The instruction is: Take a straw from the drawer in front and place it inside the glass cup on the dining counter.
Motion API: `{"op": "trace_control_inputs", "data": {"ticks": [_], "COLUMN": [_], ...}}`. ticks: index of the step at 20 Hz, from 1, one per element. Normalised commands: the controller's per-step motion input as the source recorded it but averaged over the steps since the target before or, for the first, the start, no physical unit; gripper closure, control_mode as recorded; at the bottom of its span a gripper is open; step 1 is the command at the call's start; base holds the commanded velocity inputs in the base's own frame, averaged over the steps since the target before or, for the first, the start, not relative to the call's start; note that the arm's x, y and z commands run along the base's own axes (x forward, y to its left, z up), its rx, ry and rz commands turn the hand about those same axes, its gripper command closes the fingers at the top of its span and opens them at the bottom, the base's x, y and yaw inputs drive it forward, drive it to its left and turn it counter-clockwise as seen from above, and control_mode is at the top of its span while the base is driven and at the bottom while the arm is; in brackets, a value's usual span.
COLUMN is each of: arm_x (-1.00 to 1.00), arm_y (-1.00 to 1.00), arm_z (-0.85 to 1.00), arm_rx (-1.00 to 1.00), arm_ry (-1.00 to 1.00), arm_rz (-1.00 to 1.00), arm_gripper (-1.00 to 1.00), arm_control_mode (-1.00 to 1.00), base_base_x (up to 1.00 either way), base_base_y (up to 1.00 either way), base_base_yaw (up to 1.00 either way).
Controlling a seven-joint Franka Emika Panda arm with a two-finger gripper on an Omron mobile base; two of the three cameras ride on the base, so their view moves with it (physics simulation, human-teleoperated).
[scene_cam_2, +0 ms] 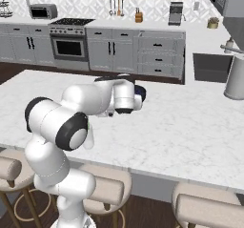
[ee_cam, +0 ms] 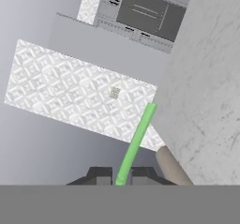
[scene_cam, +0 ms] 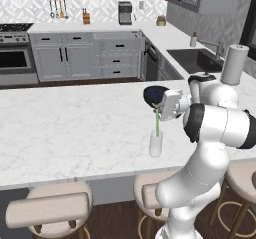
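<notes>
The light-green straw hangs upright over the dining counter. My gripper is shut on its top. Its lower end reaches down into the mouth of the clear glass cup, which stands near the counter's front edge. In the hand view the straw runs away from between the two dark fingertips, and my gripper pinches it. The marble slab lies to the right there. In the right base view my own arm hides part of the cup and most of the straw. The drawer is out of view.
A dark blue bowl sits on the counter just behind my hand, also seen as the bowl. A paper towel roll and a sink are at the right. Beige stools line the near edge.
</notes>
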Motion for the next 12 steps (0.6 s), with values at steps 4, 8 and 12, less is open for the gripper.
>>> {"op": "trace_control_inputs", "data": {"ticks": [4, 8, 12], "arm_x": [0.00, 0.01, 0.07], "arm_y": [0.00, 0.00, 0.00], "arm_z": [0.00, 0.00, 0.00], "arm_rx": [0.00, 0.00, 0.00], "arm_ry": [0.00, 0.00, 0.00], "arm_rz": [0.00, 0.03, 0.04], "arm_gripper": [1.00, 1.00, 1.00], "arm_control_mode": [-1.00, -1.00, -1.00], "base_base_x": [0.00, 0.00, 0.00], "base_base_y": [0.00, 0.00, 0.00], "base_base_yaw": [0.00, 0.00, 0.00]}}
